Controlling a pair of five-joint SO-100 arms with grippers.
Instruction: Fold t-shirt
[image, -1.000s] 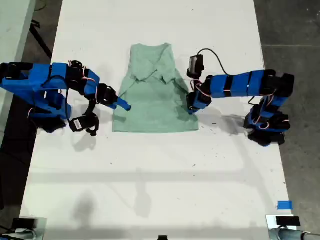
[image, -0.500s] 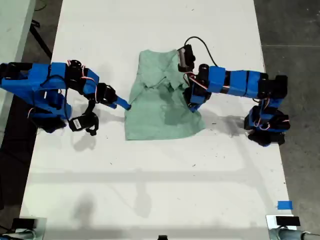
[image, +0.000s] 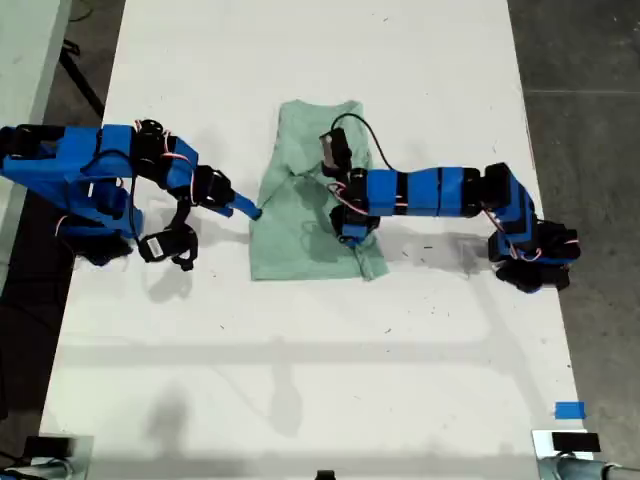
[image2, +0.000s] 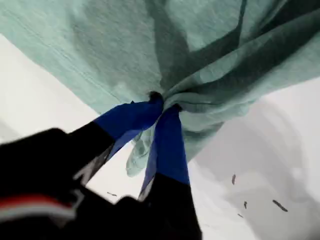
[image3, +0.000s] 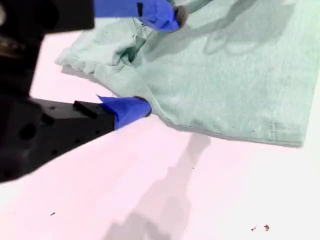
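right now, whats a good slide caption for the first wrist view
My first end effector pinches a gathered bunch of the mint-green t-shirt, lifting the cloth above the white table.

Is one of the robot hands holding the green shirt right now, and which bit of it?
Yes. My first gripper is shut on a bunched fold of the t-shirt, lifted over its middle. My second gripper is open at the shirt's edge, holding nothing.
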